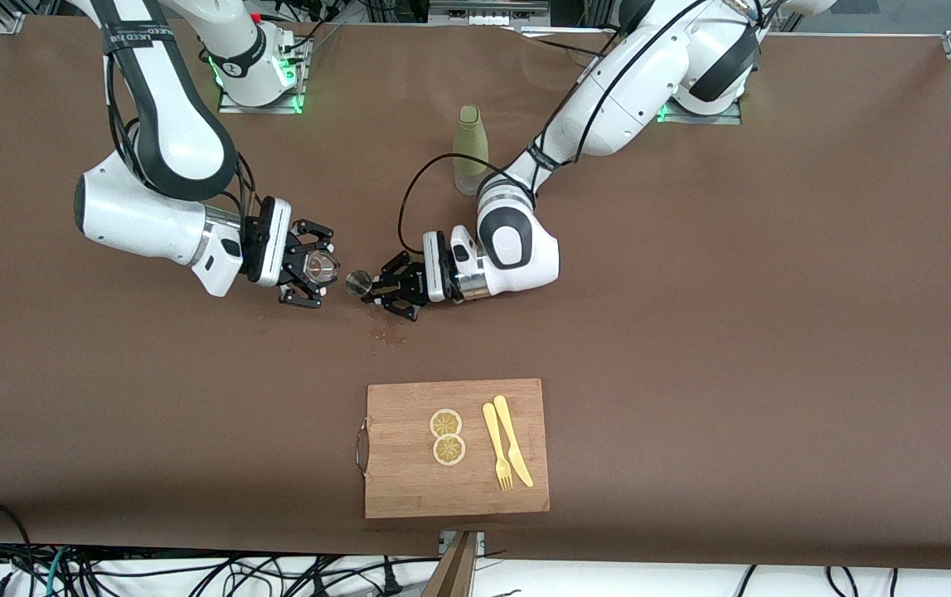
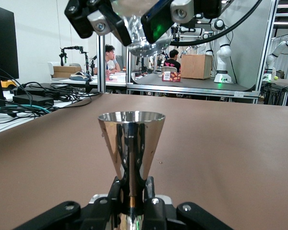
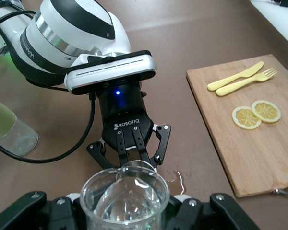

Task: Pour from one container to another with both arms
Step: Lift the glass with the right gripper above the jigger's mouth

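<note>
L gripper [image 1: 377, 290] grips jigger [image 1: 357, 283]; R gripper [image 1: 315, 267] grips beaker [image 1: 320, 267].

Both arms were glossy white with black bands and trailing black cables. The left gripper [image 3: 132, 143] bore white "ROBOTIS" lettering under a blue light.

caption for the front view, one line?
Right gripper tips a glass toward the metal cup in the left gripper.

Both arms are reaching over the middle of the counter, the left wrist turned nearly level and the right one higher and slanting down, the right pincer [image 1: 309, 267] and left pincer [image 1: 388, 286] facing each other just apart, each clamping its fingers tight around a held vessel.
</note>
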{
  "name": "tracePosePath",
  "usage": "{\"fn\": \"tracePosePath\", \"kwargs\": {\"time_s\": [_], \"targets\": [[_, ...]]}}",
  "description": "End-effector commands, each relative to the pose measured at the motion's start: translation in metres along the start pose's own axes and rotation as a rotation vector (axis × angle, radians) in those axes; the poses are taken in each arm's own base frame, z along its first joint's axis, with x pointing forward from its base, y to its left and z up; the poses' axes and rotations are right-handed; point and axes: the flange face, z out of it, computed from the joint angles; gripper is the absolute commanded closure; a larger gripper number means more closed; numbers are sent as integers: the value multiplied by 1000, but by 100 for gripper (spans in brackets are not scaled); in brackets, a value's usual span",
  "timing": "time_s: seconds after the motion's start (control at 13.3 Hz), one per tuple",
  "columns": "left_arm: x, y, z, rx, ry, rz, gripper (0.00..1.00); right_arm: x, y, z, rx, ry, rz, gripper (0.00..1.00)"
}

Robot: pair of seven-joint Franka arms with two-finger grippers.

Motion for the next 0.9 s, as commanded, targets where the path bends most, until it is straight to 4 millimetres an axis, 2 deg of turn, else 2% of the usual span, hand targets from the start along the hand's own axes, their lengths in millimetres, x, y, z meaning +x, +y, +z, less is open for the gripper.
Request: {"fn": "tracePosePath", "kwargs": {"time_s": [0.0,0.23,0.83], "targets": [[-8,-2,9,37,6,3,100,1,-5,-2,-5,-52,25,77],[-11,-3,8,37,1,4,100,17,-10,7,-18,-72,43,77],[-10,-2,8,37,1,3,100,45,3,19,-29,-118,96,77]]}}
